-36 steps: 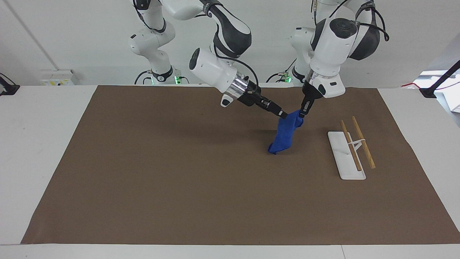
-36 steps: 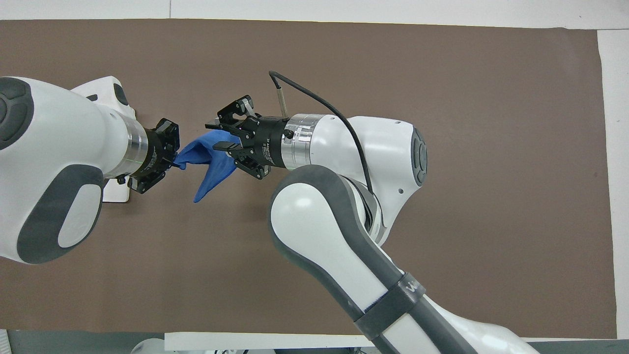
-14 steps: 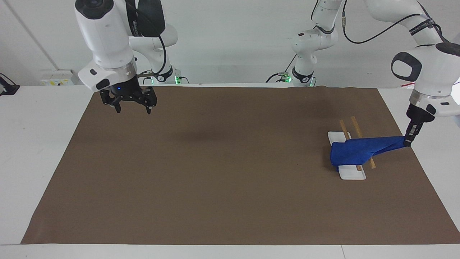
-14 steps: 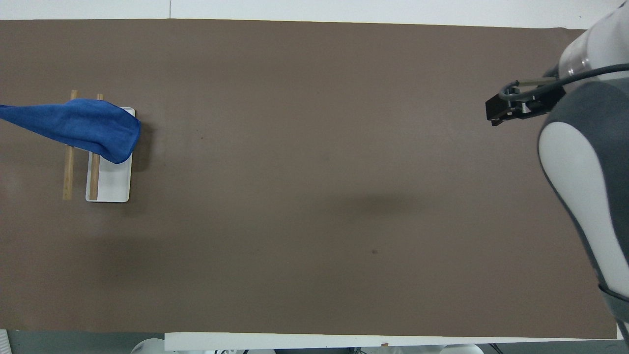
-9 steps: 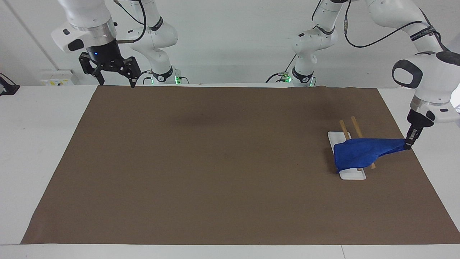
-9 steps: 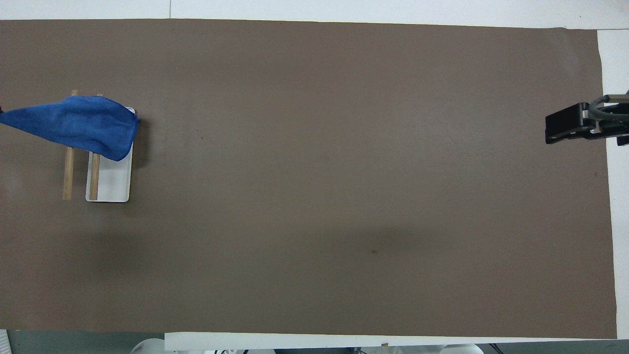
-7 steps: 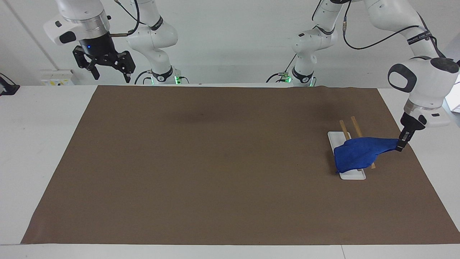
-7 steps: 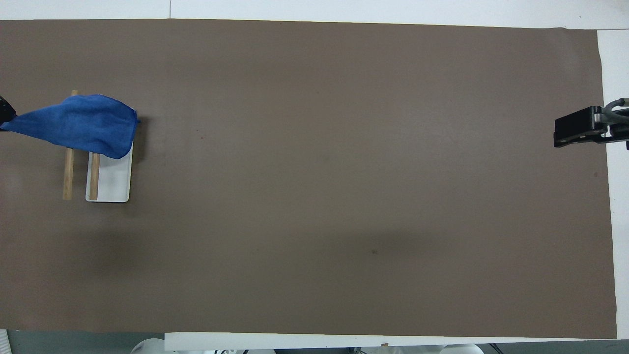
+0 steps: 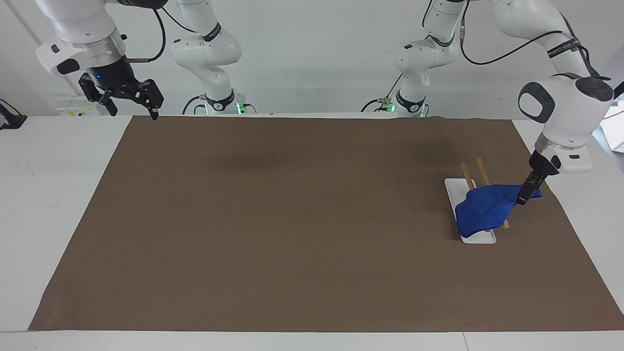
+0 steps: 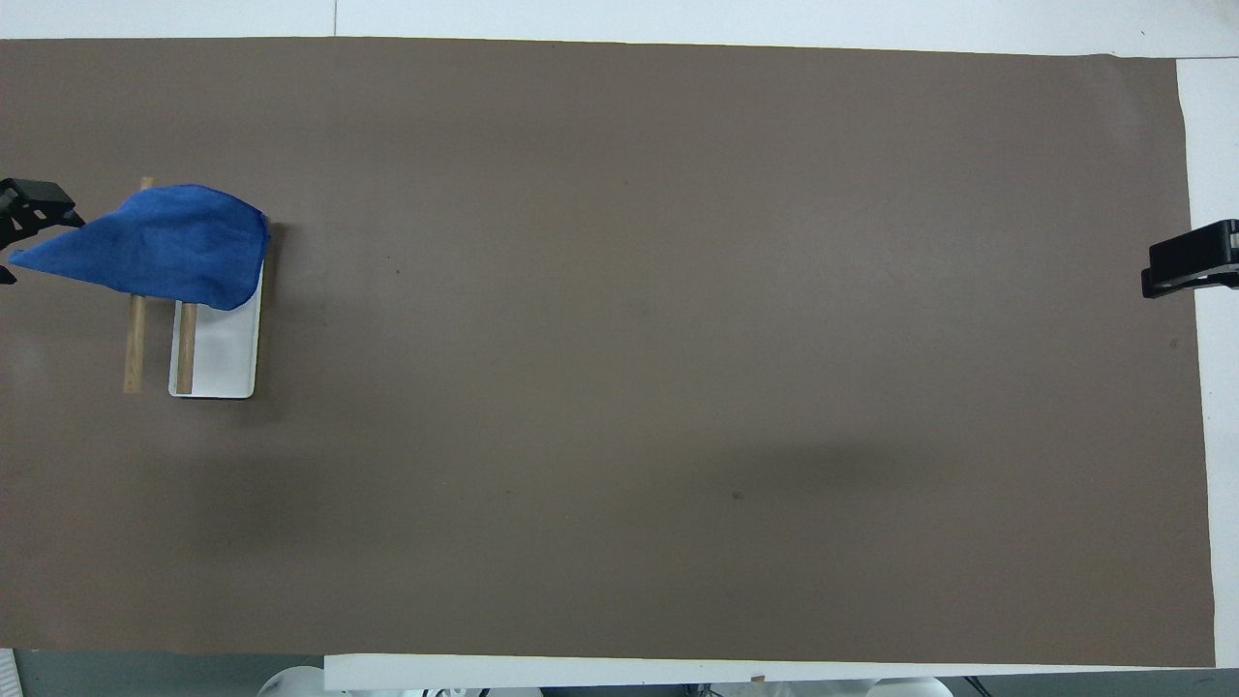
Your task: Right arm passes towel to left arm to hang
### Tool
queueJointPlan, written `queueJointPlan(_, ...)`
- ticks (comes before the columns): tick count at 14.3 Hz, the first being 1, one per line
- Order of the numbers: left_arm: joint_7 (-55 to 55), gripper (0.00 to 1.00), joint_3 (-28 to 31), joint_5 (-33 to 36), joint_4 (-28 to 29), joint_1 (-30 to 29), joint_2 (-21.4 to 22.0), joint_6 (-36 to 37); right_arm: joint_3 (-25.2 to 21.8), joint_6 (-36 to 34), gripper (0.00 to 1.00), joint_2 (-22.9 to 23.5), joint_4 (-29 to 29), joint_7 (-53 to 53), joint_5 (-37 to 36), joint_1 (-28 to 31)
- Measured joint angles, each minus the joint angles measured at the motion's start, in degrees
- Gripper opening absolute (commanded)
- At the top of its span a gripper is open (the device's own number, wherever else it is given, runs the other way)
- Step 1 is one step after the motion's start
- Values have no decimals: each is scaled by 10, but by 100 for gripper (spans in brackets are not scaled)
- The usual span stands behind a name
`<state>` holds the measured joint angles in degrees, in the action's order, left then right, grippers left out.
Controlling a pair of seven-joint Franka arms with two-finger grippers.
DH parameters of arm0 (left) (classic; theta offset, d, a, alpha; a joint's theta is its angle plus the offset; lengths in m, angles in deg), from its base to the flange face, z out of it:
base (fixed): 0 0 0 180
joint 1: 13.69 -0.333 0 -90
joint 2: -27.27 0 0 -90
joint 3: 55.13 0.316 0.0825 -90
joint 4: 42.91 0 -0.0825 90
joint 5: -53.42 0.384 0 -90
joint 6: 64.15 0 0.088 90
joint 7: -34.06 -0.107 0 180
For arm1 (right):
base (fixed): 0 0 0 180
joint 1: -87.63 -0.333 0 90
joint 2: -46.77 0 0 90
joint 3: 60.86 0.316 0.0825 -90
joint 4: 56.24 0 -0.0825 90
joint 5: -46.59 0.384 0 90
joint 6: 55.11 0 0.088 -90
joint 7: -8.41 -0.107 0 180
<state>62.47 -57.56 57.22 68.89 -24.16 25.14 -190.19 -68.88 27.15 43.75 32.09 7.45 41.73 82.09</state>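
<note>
1. Left gripper [image 9: 522, 199], black, on the white jointed left arm [image 9: 560, 109]: fingers open around one corner of the small royal-blue soft towel [image 9: 485, 208], low over the brown table mat [image 9: 292, 219] just beside the rack, toward the left arm's end of the table.
2. Towel position: draped across both light wooden rails [image 9: 480, 168] of the rack, covering their middle part. One side hangs down over the flat white rack base [image 9: 475, 237]; the released corner sits on the side of the rails away from the base. In the overhead view the blue cloth [image 10: 165, 247] hides the part of the base farther from the robots.
3. Right gripper [image 9: 127, 100], black with a small blue light, on the white right arm [image 9: 80, 34]: raised over the mat corner at the right arm's end, fingers spread, carrying nothing. This arm waits.
4. Step in hand, as judged: handover done; hanging nearly done, since the towel rests on the rails with its corner released.
5. Next move, as judged: lift the open gripper clear without snagging cloth. Risk: the longer side over the base may drag the towel off the rails.
6. Writing: a dark band on the left arm's upper link carries white lettering, not readable. No other labels made out.
</note>
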Motion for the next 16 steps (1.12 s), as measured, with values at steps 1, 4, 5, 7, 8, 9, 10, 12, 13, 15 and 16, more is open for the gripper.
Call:
queueJointPlan(1,-4,100,0,0,-21,-1,6,22,0,6,100,-4,7,1,0,2)
queueJointPlan(4,-18,100,2,0,-71,-5,12,66,0,15,100,-3,9,1,1,5)
queueJointPlan(5,-32,100,2,0,-83,-4,11,90,1,16,100,-1,9,1,4,10)
queueJointPlan(7,-80,100,0,0,-109,-2,12,157,8,16,100,5,9,1,11,29)
queueJointPlan(8,-111,100,-1,0,-121,1,11,190,21,16,100,7,9,1,13,45)
queueJointPlan(9,-135,100,-1,0,-130,10,11,215,37,15,100,8,9,1,13,62)
queueJointPlan(10,-150,100,-2,0,-142,22,11,239,52,15,100,9,9,1,13,75)
queueJointPlan(12,-163,100,-3,-1,-185,58,1,301,64,14,100,10,9,1,13,86)
queueJointPlan(13,-163,100,-4,-2,-216,78,-11,337,65,14,100,11,9,1,13,89)
queueJointPlan(15,-176,100,-5,-4,-280,110,-38,405,66,14,100,13,9,1,13,92)
queueJointPlan(16,-197,100,-5,-4,-302,121,-49,430,66,14,100,17,9,1,13,92)
